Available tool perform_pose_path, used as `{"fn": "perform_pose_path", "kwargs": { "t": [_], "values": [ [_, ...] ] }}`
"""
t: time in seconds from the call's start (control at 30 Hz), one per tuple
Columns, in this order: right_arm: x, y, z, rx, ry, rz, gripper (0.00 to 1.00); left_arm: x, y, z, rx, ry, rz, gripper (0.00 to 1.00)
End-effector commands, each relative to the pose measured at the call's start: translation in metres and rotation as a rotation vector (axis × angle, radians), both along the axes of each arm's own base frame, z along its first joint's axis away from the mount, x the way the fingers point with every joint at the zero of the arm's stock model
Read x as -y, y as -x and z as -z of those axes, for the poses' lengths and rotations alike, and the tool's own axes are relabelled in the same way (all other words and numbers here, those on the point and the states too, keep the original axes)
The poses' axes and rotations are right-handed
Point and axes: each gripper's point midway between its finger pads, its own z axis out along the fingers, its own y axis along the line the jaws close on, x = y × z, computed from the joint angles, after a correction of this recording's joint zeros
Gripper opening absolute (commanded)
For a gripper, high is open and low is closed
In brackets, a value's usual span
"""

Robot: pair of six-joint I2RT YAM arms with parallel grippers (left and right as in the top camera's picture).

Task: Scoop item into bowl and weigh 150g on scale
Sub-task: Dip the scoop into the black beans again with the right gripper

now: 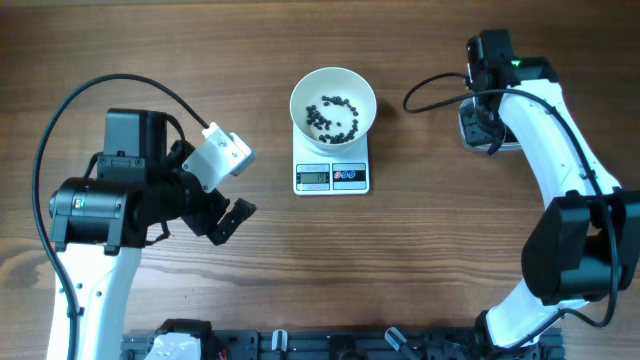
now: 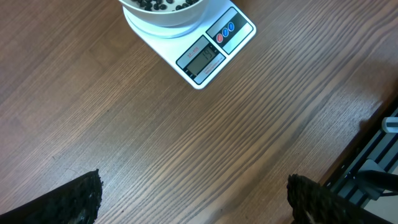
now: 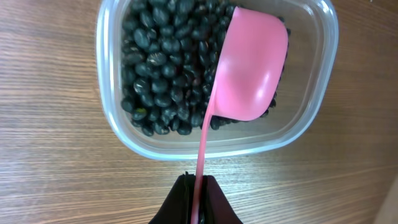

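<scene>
The white bowl (image 1: 333, 92) stands on the small white scale (image 1: 332, 177) at the table's middle back, with a thin scatter of black beans (image 1: 330, 115) inside. My left gripper (image 1: 238, 190) hovers open to the left of the scale, and the left wrist view shows its fingers (image 2: 84, 199) far apart over bare wood, with the scale (image 2: 217, 46) ahead. My right gripper (image 3: 198, 186) is shut on the thin handle of a pink scoop (image 3: 249, 68). The scoop's empty cup lies over the heap of beans (image 3: 155, 62) in a clear tub (image 3: 217, 146).
The clear tub (image 1: 470, 125) sits at the back right, mostly under the right arm (image 1: 545, 130). A black rail (image 1: 330, 345) runs along the table's front edge. The left arm's forearm and wrist fill the left side.
</scene>
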Motion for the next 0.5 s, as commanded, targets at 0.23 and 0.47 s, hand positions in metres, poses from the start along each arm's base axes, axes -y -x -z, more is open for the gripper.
{"fn": "perform_pose_path", "kwargs": {
  "t": [0.23, 0.47],
  "values": [
    [-0.021, 0.000, 0.002, -0.007, -0.137, 0.050, 0.04, 0.002, 0.001, -0.005, 0.012, 0.023, -0.001, 1.00],
    [-0.020, 0.007, 0.004, -0.023, -0.216, 0.126, 0.04, 0.002, 0.001, -0.005, 0.012, 0.023, -0.001, 1.00]
  ]
}}
